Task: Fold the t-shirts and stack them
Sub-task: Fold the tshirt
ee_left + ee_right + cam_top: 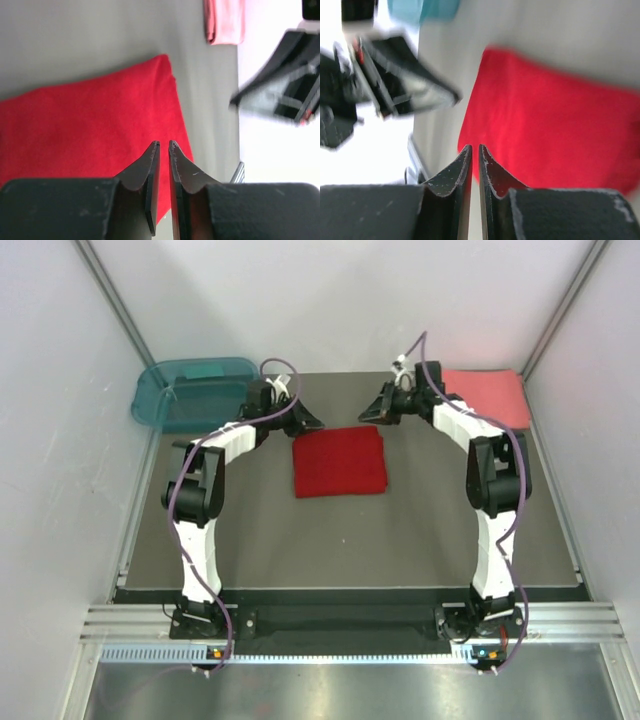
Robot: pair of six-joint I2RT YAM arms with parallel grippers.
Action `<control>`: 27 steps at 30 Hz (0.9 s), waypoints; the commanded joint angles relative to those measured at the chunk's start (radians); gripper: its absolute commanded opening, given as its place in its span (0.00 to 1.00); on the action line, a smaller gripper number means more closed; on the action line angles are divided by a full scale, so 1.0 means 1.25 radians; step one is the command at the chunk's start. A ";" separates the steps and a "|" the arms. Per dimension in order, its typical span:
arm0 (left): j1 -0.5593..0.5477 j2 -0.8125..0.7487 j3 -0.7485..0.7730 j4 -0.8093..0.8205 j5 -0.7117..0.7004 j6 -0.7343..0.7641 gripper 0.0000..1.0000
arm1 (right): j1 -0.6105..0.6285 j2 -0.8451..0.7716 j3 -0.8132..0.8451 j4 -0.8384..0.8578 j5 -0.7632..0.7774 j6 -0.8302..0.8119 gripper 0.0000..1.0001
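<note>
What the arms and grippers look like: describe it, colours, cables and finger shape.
Both the left arm and right arm have white links with black joints and a purple cable looping alongside. The left gripper and right gripper are black, each with two flat, tapered, slightly scuffed fingers.

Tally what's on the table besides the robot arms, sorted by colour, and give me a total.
Deep red folded cloth t-shirt: 1
Coral-pink folded cloth t-shirt: 1
Teal translucent plastic tub: 1
Total: 3
</note>
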 commanded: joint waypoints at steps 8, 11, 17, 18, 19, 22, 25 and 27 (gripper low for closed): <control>0.011 0.131 0.053 -0.008 0.009 0.044 0.13 | 0.090 0.011 -0.200 0.117 -0.144 0.008 0.09; 0.020 0.180 0.075 -0.017 -0.016 0.049 0.11 | 0.082 0.014 -0.250 0.102 -0.159 -0.029 0.09; 0.038 0.240 0.124 -0.079 -0.038 0.085 0.09 | 0.044 -0.017 -0.359 0.058 -0.158 -0.111 0.09; 0.038 0.238 0.129 -0.095 -0.038 0.101 0.09 | 0.041 -0.027 -0.369 0.049 -0.162 -0.119 0.09; 0.038 0.224 0.129 -0.118 -0.039 0.110 0.09 | 0.039 -0.032 -0.376 0.039 -0.164 -0.133 0.09; 0.030 0.163 0.108 -0.148 -0.043 0.135 0.11 | 0.036 -0.054 -0.357 -0.006 -0.168 -0.159 0.09; 0.012 0.088 0.088 -0.199 -0.045 0.159 0.16 | 0.040 -0.077 -0.320 -0.015 -0.174 -0.145 0.09; -0.002 0.050 0.077 -0.223 -0.053 0.174 0.18 | 0.050 -0.088 -0.296 -0.015 -0.175 -0.132 0.09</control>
